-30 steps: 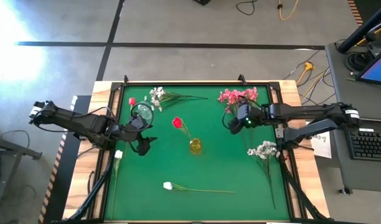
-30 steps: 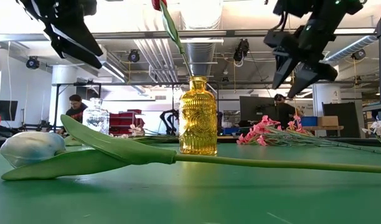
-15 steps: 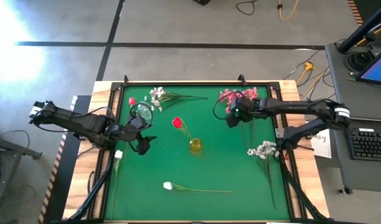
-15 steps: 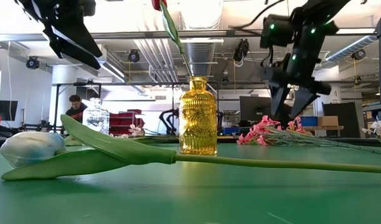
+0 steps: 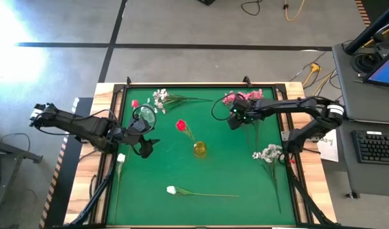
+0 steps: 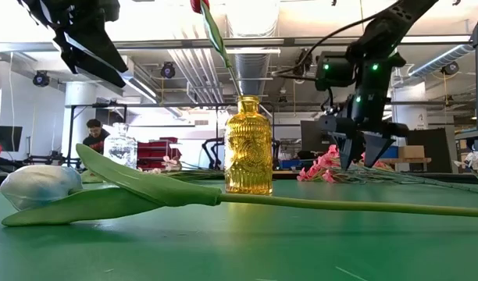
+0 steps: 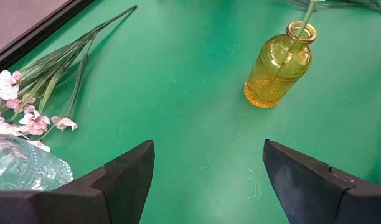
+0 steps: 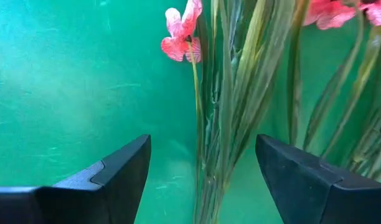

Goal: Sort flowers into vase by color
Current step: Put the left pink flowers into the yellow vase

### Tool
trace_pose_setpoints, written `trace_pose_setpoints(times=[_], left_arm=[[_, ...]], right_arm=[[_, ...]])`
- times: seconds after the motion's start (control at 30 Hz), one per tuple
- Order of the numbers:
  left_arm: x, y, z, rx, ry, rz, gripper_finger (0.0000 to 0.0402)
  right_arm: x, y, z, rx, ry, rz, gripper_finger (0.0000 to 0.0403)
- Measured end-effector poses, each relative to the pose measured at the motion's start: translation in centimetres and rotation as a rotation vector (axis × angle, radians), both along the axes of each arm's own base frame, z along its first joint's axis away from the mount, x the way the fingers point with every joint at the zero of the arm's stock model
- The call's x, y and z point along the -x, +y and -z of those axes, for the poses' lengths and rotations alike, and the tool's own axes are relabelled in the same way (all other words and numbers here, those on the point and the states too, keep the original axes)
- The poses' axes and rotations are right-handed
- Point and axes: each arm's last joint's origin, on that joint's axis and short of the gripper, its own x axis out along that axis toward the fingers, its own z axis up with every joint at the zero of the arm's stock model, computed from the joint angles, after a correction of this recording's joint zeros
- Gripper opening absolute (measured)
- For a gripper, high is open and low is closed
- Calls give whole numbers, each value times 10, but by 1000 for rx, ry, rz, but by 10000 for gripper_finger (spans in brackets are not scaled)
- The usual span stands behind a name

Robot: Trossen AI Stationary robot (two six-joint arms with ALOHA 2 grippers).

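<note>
Right wrist view: gripper [image 8: 203,186] open w/ pink spray stems [image 8: 225,93] between.

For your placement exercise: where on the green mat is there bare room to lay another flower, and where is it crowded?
Bare: between the yellow vase and white spray, and the near-left corner beside the white tulip. Crowded: the far edge, with the clear vase and pink spray under the right gripper.

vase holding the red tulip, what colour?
Amber-yellow glass vase, patterned surface; clearest in the low view.
</note>
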Motion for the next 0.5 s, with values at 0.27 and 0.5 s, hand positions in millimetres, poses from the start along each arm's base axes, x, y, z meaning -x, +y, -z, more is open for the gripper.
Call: trace_pose_setpoints(times=[0.27, 0.5], left_arm=[[1, 0, 1, -4, 13, 0, 286], [1, 0, 1, -9, 12, -5, 286]], right_arm=[[-4, -2, 13, -12, 41, -5, 265], [-7, -3, 18, -9, 45, -7, 230]])
